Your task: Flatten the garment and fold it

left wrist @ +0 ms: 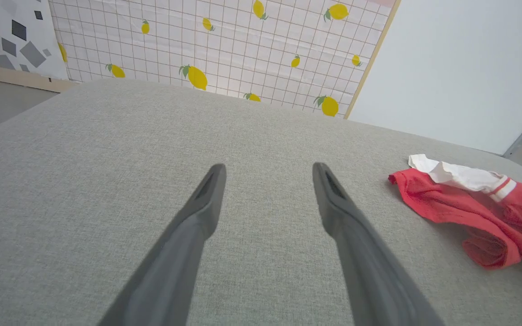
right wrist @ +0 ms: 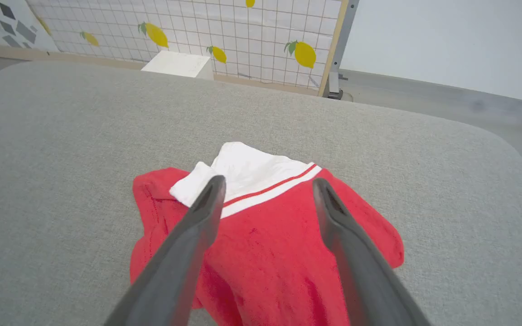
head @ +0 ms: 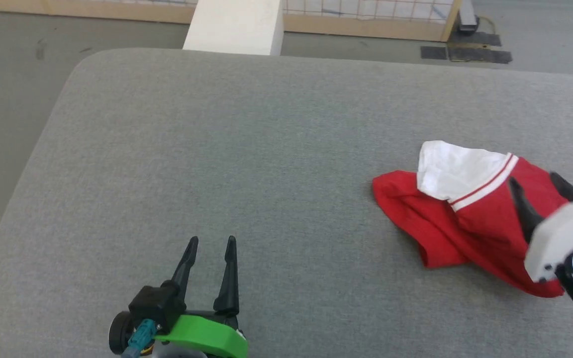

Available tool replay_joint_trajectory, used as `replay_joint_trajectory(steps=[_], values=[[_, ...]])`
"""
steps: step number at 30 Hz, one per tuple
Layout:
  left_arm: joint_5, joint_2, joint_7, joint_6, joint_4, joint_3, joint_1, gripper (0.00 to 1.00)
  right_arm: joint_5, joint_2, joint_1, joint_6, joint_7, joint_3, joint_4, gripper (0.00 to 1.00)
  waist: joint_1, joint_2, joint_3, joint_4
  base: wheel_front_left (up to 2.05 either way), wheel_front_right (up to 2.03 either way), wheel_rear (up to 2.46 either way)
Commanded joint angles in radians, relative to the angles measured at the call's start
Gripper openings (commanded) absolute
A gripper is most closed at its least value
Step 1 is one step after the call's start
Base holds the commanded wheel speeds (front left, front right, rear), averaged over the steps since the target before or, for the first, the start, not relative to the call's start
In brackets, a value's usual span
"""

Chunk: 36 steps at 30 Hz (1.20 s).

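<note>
Lying bunched toward the robot's right side of the padded table (head: 266,124), the garment (head: 465,233) presents a crumpled red body with one white sleeve (head: 455,174) and its striped trim (head: 488,188) turned uppermost, a heap judged to be neither flattened nor folded. The right gripper (head: 534,179) is poised directly over the red cloth near that trim, its two dark fingers spread apart with nothing pinched between them; whether the tips graze the fabric is hard to tell from these angles. Such a stance suits taking a fresh hold on an edge or layer so that the heap can be drawn out flat. The left gripper (head: 212,239) hangs low over bare tabletop well apart from the shirt, its fingers likewise parted and empty, probably held ready to take an opposite edge once one is exposed. The work surface is a broad, grey, woven-textured pad with rounded corners, giving room on the robot's left for spreading. Beyond it lie a grey floor (head: 8,74), a pale plain wall (left wrist: 460,68), a wood-framed panel (left wrist: 224,40) printed with a grid and yellow lemons, a white box (head: 234,25) at the far edge, and dark mats (head: 465,52).
</note>
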Motion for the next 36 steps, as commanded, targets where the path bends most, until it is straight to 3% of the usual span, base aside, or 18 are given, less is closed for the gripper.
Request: replay_joint_trajectory(steps=[1,5,9,19,28,29,30,32,34,36], values=[[0.005,-0.002,-0.005,0.001,-0.001,-0.002,-0.012,1.00,0.012,-0.015,-0.034,-0.001,0.042,0.024,0.011,1.00,0.0000,0.0000,0.018,0.020,0.00,0.00,0.00],[0.002,-0.002,-0.005,0.003,-0.002,-0.017,-0.029,1.00,0.031,-0.066,-0.137,-0.001,0.180,0.101,0.093,1.00,0.0000,0.0000,0.049,0.054,0.00,0.00,0.00],[-0.007,-0.002,-0.005,0.011,-0.003,-0.038,-0.049,1.00,0.038,-0.094,-0.227,-0.001,0.240,0.142,0.189,1.00,0.0000,0.0000,0.080,0.090,0.00,0.00,0.00],[-0.018,-0.002,-0.005,0.019,-0.001,-0.076,-0.090,1.00,-0.062,-0.112,-0.402,-0.001,0.214,0.099,0.444,1.00,0.0000,0.0000,0.147,0.167,0.00,0.00,0.00],[-0.038,-0.002,-0.005,0.029,-0.001,-0.110,-0.126,1.00,-0.165,-0.119,-0.471,-0.001,0.246,0.043,0.596,1.00,0.0000,0.0000,0.200,0.220,0.00,0.00,0.00],[-0.040,-0.002,-0.005,0.030,0.000,-0.113,-0.128,1.00,-0.171,-0.118,-0.472,-0.001,0.256,0.040,0.607,0.79,0.0000,0.0000,0.202,0.223,0.00,0.00,0.00],[-0.041,-0.002,-0.005,0.031,0.000,-0.114,-0.129,1.00,-0.177,-0.117,-0.472,-0.001,0.261,0.036,0.613,0.47,0.0000,0.0000,0.203,0.224,0.00,0.00,0.00],[-0.042,-0.002,-0.005,0.033,0.001,-0.117,-0.130,1.00,-0.192,-0.121,-0.471,-0.001,0.269,0.033,0.623,0.22,0.0000,0.0000,0.204,0.226,0.00,0.00,0.00],[-0.043,-0.002,-0.005,0.034,0.005,-0.116,-0.132,1.00,-0.202,-0.123,-0.470,-0.001,0.269,0.026,0.628,0.01,0.0000,0.0000,0.203,0.226,0.00,0.00,0.00],[-0.045,-0.002,-0.005,0.035,0.009,-0.117,-0.135,1.00,-0.216,-0.128,-0.465,-0.001,0.262,0.023,0.632,0.00,0.0000,0.0000,0.198,0.225,0.00,0.00,0.00]])
